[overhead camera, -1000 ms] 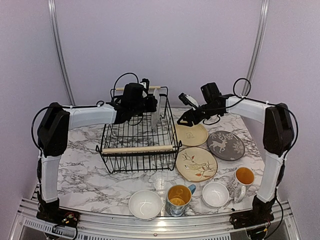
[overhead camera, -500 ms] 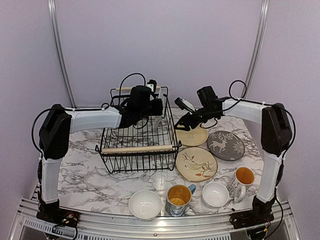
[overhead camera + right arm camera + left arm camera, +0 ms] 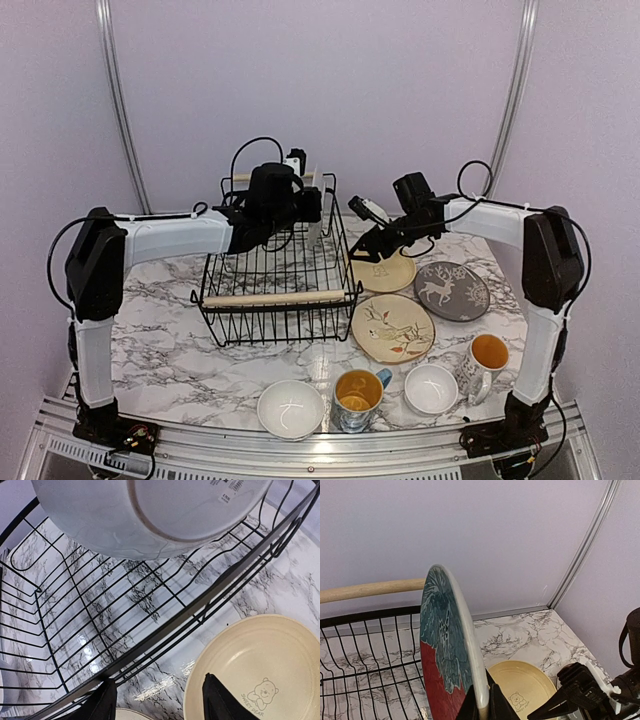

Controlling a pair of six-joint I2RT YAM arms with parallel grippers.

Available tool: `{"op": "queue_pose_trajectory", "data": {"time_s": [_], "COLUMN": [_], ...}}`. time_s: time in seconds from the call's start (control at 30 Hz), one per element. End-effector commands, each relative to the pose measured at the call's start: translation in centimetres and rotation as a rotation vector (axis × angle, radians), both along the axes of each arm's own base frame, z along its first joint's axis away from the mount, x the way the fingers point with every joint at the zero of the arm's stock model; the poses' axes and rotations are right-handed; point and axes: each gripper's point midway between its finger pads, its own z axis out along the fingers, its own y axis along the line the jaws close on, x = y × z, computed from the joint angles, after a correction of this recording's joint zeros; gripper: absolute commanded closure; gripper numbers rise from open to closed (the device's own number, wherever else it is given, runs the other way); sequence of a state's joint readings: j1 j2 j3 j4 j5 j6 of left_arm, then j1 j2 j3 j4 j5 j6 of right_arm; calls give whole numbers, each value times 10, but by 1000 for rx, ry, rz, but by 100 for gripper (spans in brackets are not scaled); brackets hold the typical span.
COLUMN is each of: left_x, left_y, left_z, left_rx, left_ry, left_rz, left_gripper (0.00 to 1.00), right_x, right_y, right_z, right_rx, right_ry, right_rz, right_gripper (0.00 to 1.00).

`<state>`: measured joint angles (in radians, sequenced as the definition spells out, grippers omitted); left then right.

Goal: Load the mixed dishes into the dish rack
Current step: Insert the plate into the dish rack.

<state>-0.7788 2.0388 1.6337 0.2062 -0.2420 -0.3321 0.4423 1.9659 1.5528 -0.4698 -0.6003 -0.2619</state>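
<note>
My left gripper (image 3: 303, 205) is shut on the side rim of a plate (image 3: 318, 215) held upright over the far right part of the black wire dish rack (image 3: 215, 300). In the left wrist view the plate's face (image 3: 445, 640) shows a teal leaf pattern over red, and my left gripper (image 3: 482, 705) pinches its white rim. My right gripper (image 3: 362, 245) is open and empty, low between the rack's right side and the pale yellow plate (image 3: 385, 270). In the right wrist view my right gripper (image 3: 160, 700) straddles the yellow plate's left edge (image 3: 260, 665), with the held plate's white underside (image 3: 165, 515) above.
The cream bird plate (image 3: 393, 327) and grey reindeer plate (image 3: 452, 290) lie right of the rack. Two white bowls (image 3: 291, 408) (image 3: 431, 388) and two yellow-lined mugs (image 3: 358, 395) (image 3: 485, 360) stand along the near edge. The rack's wooden handle (image 3: 370, 590) crosses behind the held plate.
My left arm has shifted slightly with the plate, first right and then back left over the rack's far end. My right gripper has moved a little left and down towards the rack's side.
</note>
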Motion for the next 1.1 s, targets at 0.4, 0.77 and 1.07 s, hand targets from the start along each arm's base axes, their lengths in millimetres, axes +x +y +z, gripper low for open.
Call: {"op": "queue_pose_trajectory", "data": {"time_s": [0.4, 0.77, 1.07], "left_x": [9, 25, 41], "left_y": [29, 26, 16], "left_z": [88, 63, 16], "left_rx": [-343, -393, -325], "left_ry": [-214, -163, -75], "left_rz": [33, 30, 25], "left_gripper": [100, 100, 100], "right_x": [-4, -6, -8], "right_y": [8, 7, 8], "right_z": [-5, -13, -18], "right_rx": [3, -7, -8], "right_ry": [2, 19, 35], "right_rz": [28, 35, 44], "right_gripper": [44, 43, 43]}}
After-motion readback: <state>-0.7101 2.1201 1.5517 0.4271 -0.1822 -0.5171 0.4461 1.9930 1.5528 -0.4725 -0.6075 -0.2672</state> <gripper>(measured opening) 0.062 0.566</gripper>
